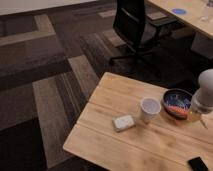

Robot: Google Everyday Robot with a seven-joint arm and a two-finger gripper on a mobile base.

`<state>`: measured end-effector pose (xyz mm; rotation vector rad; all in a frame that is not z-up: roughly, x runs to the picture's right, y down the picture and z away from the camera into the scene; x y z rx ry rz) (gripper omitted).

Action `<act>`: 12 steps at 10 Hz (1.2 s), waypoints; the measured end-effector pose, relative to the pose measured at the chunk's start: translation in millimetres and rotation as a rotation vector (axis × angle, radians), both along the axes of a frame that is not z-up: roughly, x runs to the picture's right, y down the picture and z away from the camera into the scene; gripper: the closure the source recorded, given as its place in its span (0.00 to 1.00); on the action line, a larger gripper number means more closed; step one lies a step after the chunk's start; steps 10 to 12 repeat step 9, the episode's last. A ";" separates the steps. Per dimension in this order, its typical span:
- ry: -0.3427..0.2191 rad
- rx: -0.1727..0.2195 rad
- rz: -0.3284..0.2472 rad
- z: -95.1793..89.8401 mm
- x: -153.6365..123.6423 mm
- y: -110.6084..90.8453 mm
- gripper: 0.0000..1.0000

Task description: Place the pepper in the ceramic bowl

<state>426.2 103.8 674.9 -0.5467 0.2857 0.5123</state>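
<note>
From the one camera view we look down on a light wooden table point(120, 95) standing on striped dark carpet point(50, 65). We take the white paper cup point(149, 109) near the table's middle as our landmark.

Just to the right of the cup sits the ceramic bowl point(177, 103), dark outside and blue inside, close to the cup but not touching it. Above the bowl, toward its nearer side, we see an orange-red streak that we read as the pepper point(175, 108), held by the gripper.

Further right of the cup, beyond the bowl, the robot's pale rounded arm point(206, 90) fills the frame edge. The gripper point(196, 116) hangs below it, just beside the bowl's right rim, well above the table. We cannot tell how its jaws stand, but it has hold of the pepper.

Left of the cup and slightly nearer to us lies a pale whitish block point(123, 122). Well to the cup's lower right, at the table's near edge, lies a flat black device point(198, 164). Behind the cup, past the table's far edge, stands a black office chair point(134, 25).
</note>
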 end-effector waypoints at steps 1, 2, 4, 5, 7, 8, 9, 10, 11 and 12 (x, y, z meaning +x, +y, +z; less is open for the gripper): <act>0.018 0.000 0.003 2.5 8.5 -4.4 1.00; 0.054 0.003 -0.005 16.6 22.9 -16.1 1.00; 0.101 0.016 -0.005 53.2 42.0 -30.8 1.00; 0.119 0.018 -0.010 69.7 49.2 -34.9 1.00; 0.126 0.023 -0.032 107.7 51.8 -43.4 1.00; 0.128 0.024 -0.034 107.0 53.7 -43.0 0.98; 0.126 0.024 -0.036 107.6 52.7 -43.7 0.85; 0.126 0.024 -0.036 107.6 52.7 -43.7 0.85; 0.126 0.024 -0.036 107.6 52.7 -43.7 0.85; 0.126 0.024 -0.036 107.6 52.7 -43.7 0.85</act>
